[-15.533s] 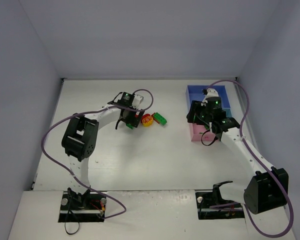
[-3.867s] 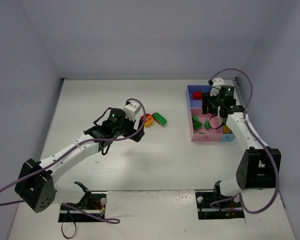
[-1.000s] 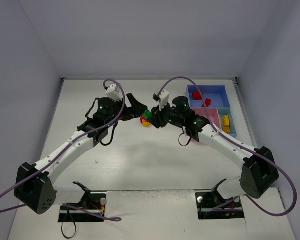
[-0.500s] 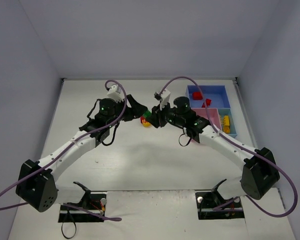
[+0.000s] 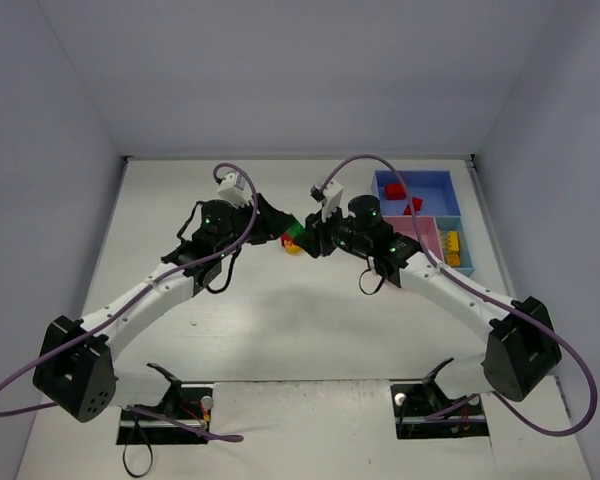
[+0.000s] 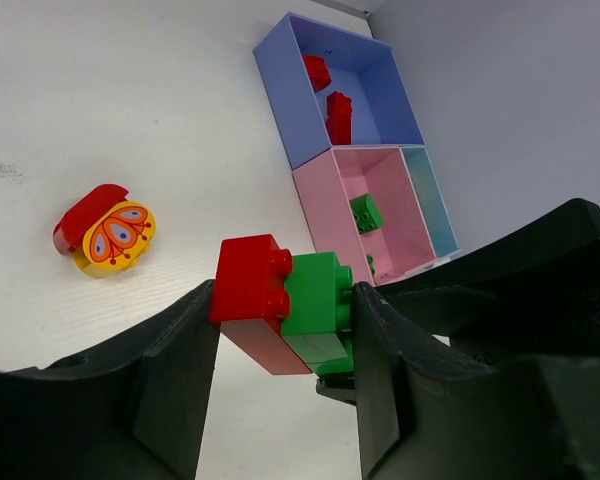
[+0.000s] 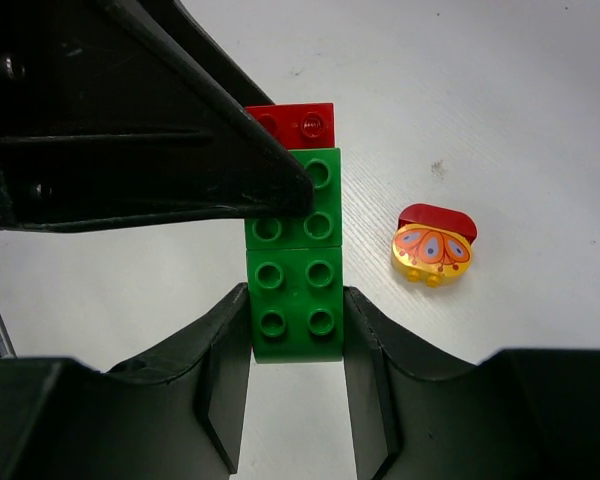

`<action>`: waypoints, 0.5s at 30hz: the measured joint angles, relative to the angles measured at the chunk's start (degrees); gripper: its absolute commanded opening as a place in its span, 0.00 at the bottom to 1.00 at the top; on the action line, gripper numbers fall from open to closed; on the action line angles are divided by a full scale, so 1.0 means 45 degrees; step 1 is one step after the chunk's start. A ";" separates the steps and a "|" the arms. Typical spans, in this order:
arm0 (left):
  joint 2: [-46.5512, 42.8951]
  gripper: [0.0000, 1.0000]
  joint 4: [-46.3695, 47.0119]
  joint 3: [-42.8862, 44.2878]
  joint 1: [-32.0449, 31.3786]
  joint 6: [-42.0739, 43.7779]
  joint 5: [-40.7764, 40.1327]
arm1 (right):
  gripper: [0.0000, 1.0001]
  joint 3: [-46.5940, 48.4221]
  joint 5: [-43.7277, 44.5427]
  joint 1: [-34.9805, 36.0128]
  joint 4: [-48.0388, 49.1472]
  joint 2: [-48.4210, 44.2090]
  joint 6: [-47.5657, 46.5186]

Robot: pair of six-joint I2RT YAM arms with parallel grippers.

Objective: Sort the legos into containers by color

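Observation:
A stack of legos hangs above the table between both grippers: a red brick joined to a green brick. My left gripper is shut on it, one finger on the red side, the other on the green studs. In the right wrist view my right gripper is shut on the lower green brick, with another green brick and the red one beyond. From above the two grippers meet at the stack. The containers stand at the right: blue, pink, light-blue.
A yellow brick with a butterfly print and a red back lies on the table just below the stack. Two red bricks lie in the blue compartment, green ones in the pink, a yellow one in the light-blue.
My left gripper has moved in slightly and shut its fingers onto the red and green stack. The right gripper has kept its hold on the green brick.

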 measured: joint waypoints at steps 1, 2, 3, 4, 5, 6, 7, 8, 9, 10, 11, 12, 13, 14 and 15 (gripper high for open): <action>-0.0024 0.15 -0.0029 0.0000 -0.0053 0.0073 -0.0087 | 0.00 0.0000 0.0039 -0.0010 -0.0092 -0.0049 -0.0015; -0.0063 0.15 -0.0058 0.0000 -0.0107 0.0165 -0.0160 | 0.00 0.0000 0.0083 -0.0019 -0.0189 -0.0117 -0.0029; -0.0112 0.15 -0.0078 0.0000 -0.0151 0.0253 -0.0199 | 0.00 0.0000 0.0102 -0.0019 -0.0248 -0.0194 -0.0053; -0.0175 0.14 -0.0092 0.0000 -0.0194 0.0369 -0.0248 | 0.00 0.0000 0.0097 -0.0039 -0.0306 -0.0287 -0.0068; -0.0228 0.14 -0.0228 0.0000 -0.0223 0.0656 -0.0486 | 0.00 -0.0005 0.0126 -0.0092 -0.0345 -0.0418 -0.0107; -0.0277 0.14 -0.0471 -0.0034 -0.0219 0.0874 -0.0699 | 0.00 -0.0005 0.0180 -0.0228 -0.0369 -0.0607 -0.0121; -0.0291 0.14 -0.0665 -0.0102 -0.0214 0.1083 -0.0894 | 0.00 -0.0005 0.0301 -0.0437 -0.0418 -0.0840 -0.0160; -0.0291 0.14 -0.0835 -0.0194 -0.0175 0.1243 -0.1083 | 0.00 -0.0005 0.0418 -0.0704 -0.0476 -0.1083 -0.0199; -0.0291 0.14 -0.1054 -0.0296 -0.0155 0.1409 -0.1253 | 0.00 -0.0005 0.0549 -0.0986 -0.0568 -0.1321 -0.0228; -0.0291 0.14 -0.1263 -0.0413 -0.0141 0.1520 -0.1409 | 0.00 -0.0005 0.0704 -0.1307 -0.0685 -0.1549 -0.0262; -0.0291 0.14 -0.1447 -0.0515 -0.0126 0.1637 -0.1545 | 0.00 -0.0005 0.0850 -0.1637 -0.0821 -0.1773 -0.0272; -0.0291 0.14 -0.1540 -0.0602 -0.0121 0.1710 -0.1632 | 0.00 -0.0015 0.1054 -0.1948 -0.0947 -0.1953 -0.0277; -0.0291 0.14 -0.1656 -0.0675 -0.0121 0.1768 -0.1690 | 0.00 -0.0034 0.1384 -0.2268 -0.1098 -0.2127 -0.0282; -0.0291 0.14 -0.1724 -0.0729 -0.0121 0.1783 -0.1729 | 0.00 -0.0087 0.1841 -0.2555 -0.1268 -0.2302 -0.0287; -0.0291 0.14 -0.1802 -0.0758 -0.0121 0.1787 -0.1729 | 0.00 -0.0121 0.2482 -0.2773 -0.1515 -0.2414 -0.0272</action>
